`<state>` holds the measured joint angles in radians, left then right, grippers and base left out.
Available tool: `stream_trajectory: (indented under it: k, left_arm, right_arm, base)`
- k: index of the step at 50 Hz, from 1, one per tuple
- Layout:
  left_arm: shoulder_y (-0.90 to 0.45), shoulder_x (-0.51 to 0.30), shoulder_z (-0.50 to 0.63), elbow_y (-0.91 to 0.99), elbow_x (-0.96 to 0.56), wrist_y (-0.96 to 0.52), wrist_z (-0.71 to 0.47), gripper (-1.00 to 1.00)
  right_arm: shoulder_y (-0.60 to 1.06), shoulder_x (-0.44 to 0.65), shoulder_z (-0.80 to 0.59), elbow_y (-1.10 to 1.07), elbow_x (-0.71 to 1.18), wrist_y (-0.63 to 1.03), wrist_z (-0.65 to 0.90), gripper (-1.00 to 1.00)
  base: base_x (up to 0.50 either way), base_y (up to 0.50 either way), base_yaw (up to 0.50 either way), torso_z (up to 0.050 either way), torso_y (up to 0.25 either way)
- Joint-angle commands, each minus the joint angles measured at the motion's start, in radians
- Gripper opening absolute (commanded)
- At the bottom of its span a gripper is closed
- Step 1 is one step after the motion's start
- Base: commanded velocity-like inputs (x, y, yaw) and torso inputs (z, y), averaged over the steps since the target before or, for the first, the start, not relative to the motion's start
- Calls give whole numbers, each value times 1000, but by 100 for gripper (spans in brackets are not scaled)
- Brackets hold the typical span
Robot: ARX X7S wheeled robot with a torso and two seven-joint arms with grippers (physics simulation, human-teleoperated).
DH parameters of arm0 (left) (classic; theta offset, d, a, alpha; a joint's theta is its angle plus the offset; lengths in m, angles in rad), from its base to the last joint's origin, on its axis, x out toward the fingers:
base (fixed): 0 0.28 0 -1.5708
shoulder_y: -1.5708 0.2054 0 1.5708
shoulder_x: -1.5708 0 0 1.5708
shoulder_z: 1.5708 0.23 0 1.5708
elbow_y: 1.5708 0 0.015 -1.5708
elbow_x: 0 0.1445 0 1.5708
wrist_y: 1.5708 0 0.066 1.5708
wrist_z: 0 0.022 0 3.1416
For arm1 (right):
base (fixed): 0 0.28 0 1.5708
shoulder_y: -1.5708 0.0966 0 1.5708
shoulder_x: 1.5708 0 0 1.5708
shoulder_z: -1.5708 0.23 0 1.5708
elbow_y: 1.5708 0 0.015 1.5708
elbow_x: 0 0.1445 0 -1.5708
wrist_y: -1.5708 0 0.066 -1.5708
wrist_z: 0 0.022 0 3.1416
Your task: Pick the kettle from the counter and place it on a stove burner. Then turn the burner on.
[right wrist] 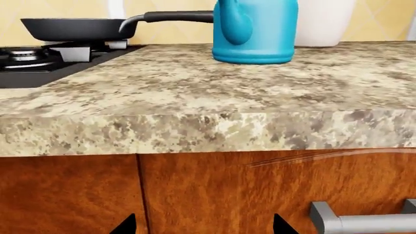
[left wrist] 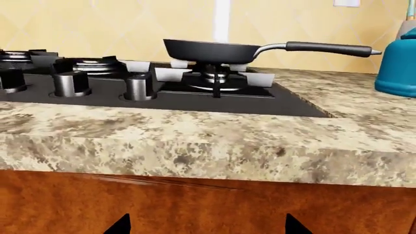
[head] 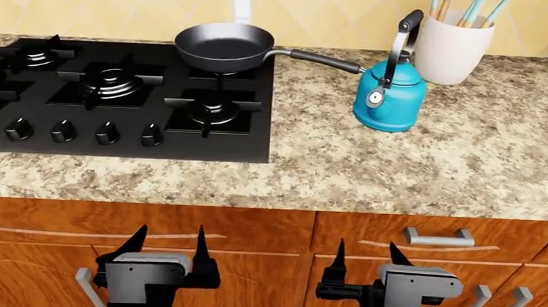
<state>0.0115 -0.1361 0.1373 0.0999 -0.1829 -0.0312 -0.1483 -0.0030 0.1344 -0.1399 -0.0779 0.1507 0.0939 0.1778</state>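
Observation:
The teal-blue kettle (head: 390, 96) stands upright on the granite counter (head: 422, 167), to the right of the cooktop, its arched handle up. It also shows in the left wrist view (left wrist: 398, 68) and the right wrist view (right wrist: 255, 34). The stove burner (head: 211, 109) with its square grate is at the cooktop's front right and bare (left wrist: 217, 78). My left gripper (head: 171, 232) and right gripper (head: 367, 249) hang open and empty below the counter edge, in front of the wooden cabinet fronts. In each wrist view only the two dark tips of the left gripper (left wrist: 208, 226) and the right gripper (right wrist: 204, 226) show.
A black frying pan (head: 225, 46) sits on the back right burner, its handle reaching toward the kettle. A white utensil holder (head: 453, 47) stands behind the kettle. A row of knobs (head: 62, 130) lines the cooktop's front. A drawer handle (head: 439, 237) juts out near my right gripper.

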Motion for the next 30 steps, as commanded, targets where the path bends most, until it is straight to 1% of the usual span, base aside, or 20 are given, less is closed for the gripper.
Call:
stream_trajectory:
  k: [1, 4, 5, 6, 8, 9, 10, 11, 12, 13, 14, 15, 16, 17, 19, 20, 22, 25, 28, 30]
  left_arm:
    - [62, -67, -6, 348, -95, -199, -28, 100]
    - [81, -98, -16, 526, -144, -322, -60, 100]
    - [83, -103, -18, 561, -156, -328, -59, 100]
    - [79, -122, -25, 647, -186, -391, -73, 100]
    - [49, -155, -30, 737, -190, -490, -106, 100]
    - [25, -168, -48, 790, -218, -562, -129, 100]
    - [14, -177, -52, 814, -228, -592, -138, 100]
    - [-13, -190, -72, 870, -270, -669, -158, 100]
    - [-30, -200, -79, 894, -286, -702, -172, 100]
    - [-68, -226, -90, 940, -312, -765, -194, 100]
    - [-113, -297, -96, 947, -433, -777, -288, 100]
    - [-142, -371, -65, 947, -504, -753, -373, 100]
    - [-194, -471, -33, 947, -625, -724, -484, 100]
    - [-267, -589, 38, 947, -731, -688, -599, 100]
    - [-366, -714, 128, 947, -858, -616, -726, 100]
    - [-403, -752, 166, 947, -884, -591, -762, 100]
    - [-460, -807, 198, 946, -941, -559, -806, 100]
    - [-494, -859, 219, 946, -957, -529, -827, 100]
    - [-518, -905, 241, 944, -974, -490, -850, 100]
    - [-511, -913, 249, 941, -966, -477, -852, 100]
  right_arm:
    - [-81, 63, -15, -353, 46, 233, 36, 100]
    - [-114, 99, -6, -533, 72, 358, 52, 100]
    - [-119, 109, -5, -569, 69, 379, 59, 100]
    - [-127, 122, 15, -651, 111, 447, 59, 100]
    - [-128, 145, 39, -754, 136, 536, 77, 100]
    - [-118, 153, 80, -827, 184, 612, 87, 100]
    - [-110, 159, 95, -858, 198, 643, 95, 100]
    - [-89, 167, 142, -930, 259, 729, 106, 100]
    - [-75, 174, 158, -957, 280, 762, 115, 100]
    - [-43, 256, 160, -969, 388, 768, 211, 100]
    - [5, 368, 160, -969, 538, 751, 358, 100]
    - [34, 442, 140, -969, 663, 723, 454, 100]
    - [87, 531, 130, -969, 793, 700, 563, 100]
    - [155, 630, 91, -969, 893, 667, 665, 100]
    - [260, 742, 39, -968, 1029, 628, 785, 100]
    - [301, 776, 9, -968, 1057, 620, 822, 100]
    - [383, 815, -3, -963, 1162, 628, 877, 100]
    - [465, 859, 17, -946, 1273, 628, 935, 100]
    - [505, 873, 12, -949, 1308, 637, 966, 100]
    - [515, 870, 7, -954, 1315, 638, 972, 100]
  base:
    - [0, 0, 0, 0, 0]
    - [0, 0, 0, 0, 0]
    - [0, 0, 0, 0, 0]
    - [0, 0, 0, 0, 0]
    - [0, 0, 0, 0, 0]
    - [0, 0, 0, 0, 0]
    - [0, 0, 0, 0, 0]
    - [0, 0, 0, 0, 0]
    - [0, 0, 0, 0, 0]
    - [0, 0, 0, 0, 0]
    - [0, 0, 0, 0, 0]
    - [0, 0, 0, 0, 0]
    - [0, 0, 0, 0, 0]
    - [0, 0, 0, 0, 0]
    - [0, 0, 0, 0, 0]
    - [0, 0, 0, 0, 0]
    - [0, 0, 0, 0, 0]
    - [0, 0, 0, 0, 0]
    - [0, 0, 0, 0, 0]
    - [0, 0, 0, 0, 0]
